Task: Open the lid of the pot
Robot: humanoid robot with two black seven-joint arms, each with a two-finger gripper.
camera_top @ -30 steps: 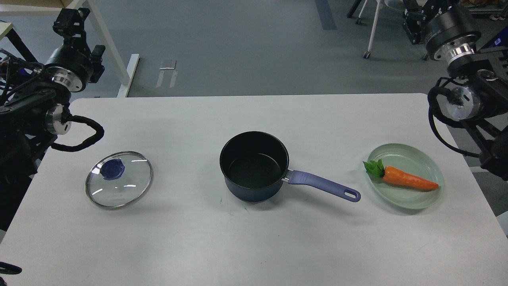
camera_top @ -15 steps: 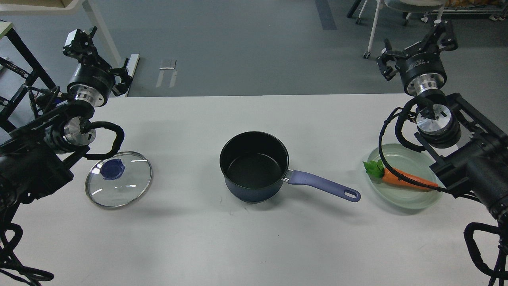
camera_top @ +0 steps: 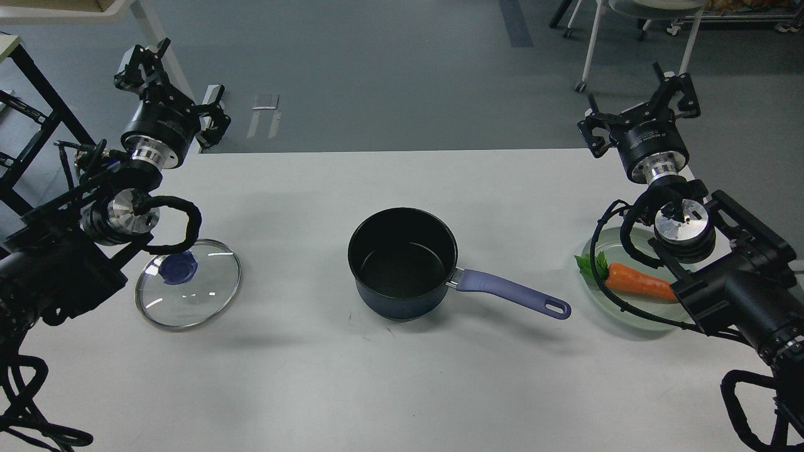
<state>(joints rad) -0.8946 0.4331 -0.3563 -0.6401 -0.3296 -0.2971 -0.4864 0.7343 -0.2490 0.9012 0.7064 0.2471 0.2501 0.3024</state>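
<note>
Fingers spread apart and gripping nothing mark both of the robot's arms as they hover over the far edge of the desk (camera_top: 314, 376), a stance that suggests the lifting work is done. Nearest the camera lies bare white surface. Further in, the glass lid (camera_top: 188, 284) rests flat on the desk at the left, its blue knob (camera_top: 178, 269) facing up and partly crossed by a loop of black cable from the left arm; it sits well apart from the pot (camera_top: 402, 263), apparently parked there to keep the opening clear. The pot stands upright at the centre, dark and empty inside, its purple handle (camera_top: 512, 294) pointing toward the right. Beside the handle's end, a pale green plate (camera_top: 628, 314) holds a carrot (camera_top: 637, 282), partly screened by the right arm, perhaps waiting to go into the uncovered pot. Farther back, the left gripper (camera_top: 169, 81) rises above the desk's rear left corner, fingers wide, well clear of the lid. The right gripper (camera_top: 637, 100) mirrors it at the rear right, also wide and holding nothing. Judged from this layout, the lid is already off and the task looks complete.
</note>
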